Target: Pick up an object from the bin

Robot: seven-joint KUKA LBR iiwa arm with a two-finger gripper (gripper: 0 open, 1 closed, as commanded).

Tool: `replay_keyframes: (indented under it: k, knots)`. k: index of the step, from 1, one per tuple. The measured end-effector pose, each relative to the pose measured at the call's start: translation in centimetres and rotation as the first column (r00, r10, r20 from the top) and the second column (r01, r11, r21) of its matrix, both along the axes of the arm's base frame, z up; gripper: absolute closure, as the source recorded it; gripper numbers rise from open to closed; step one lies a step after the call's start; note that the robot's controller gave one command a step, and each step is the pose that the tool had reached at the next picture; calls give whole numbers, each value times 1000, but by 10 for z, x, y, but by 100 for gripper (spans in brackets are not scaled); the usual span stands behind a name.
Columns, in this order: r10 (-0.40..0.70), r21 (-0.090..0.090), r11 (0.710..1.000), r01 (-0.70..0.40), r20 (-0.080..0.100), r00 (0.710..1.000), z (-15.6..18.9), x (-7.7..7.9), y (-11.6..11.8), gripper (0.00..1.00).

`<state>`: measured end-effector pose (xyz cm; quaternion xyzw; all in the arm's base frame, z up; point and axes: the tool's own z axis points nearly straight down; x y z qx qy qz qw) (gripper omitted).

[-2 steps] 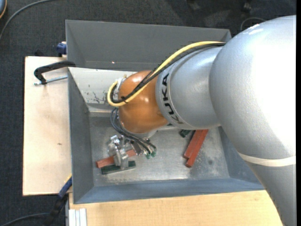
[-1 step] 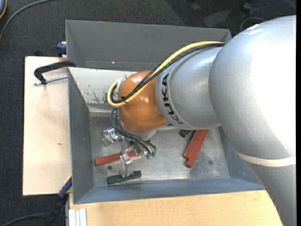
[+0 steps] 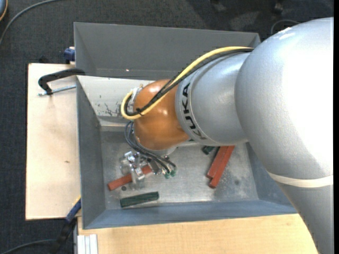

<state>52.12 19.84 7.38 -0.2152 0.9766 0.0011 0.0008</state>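
Arm (image 3: 254, 99) comes in from the right and covers most of the right half of the bin (image 3: 159, 46); whatever lies under it is hidden. The orange wrist cover (image 3: 156, 118) with its yellow cable sits over the bin's middle.

Loose things on the floor, biggest first:
- red-brown long block (image 3: 220, 165), right side, long axis running from upper right to lower left, well apart from the gripper
- dark green flat bar (image 3: 139, 199), near the front wall, lying almost left-right, just below the gripper
- small red stick (image 3: 119, 183), front-left floor, long axis rising to the right, towards the gripper
- small green piece (image 3: 207, 150) at the arm's edge, mostly hidden, can't name it

Gripper (image 3: 135, 169) is down low over the front-left floor. The red stick's upper right end runs under or into it, and the rest sticks out to the lower left. A red patch shows inside the gripper's metalwork, possibly the same stick, but not clear enough to call.

Can't tell whether the gripper is spread or closed, as wires and metal parts clutter it. I wouldn't call the stick gripped. Judgement: the stick is the likely candidate, as it's nearest; the green bar is next.
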Motion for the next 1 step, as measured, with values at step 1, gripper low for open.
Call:
replay_keyframes:
  k: [1]
  knots:
    - [-16, 4, 1000, 16, 13, 1000, 152, -10, -7, 100]
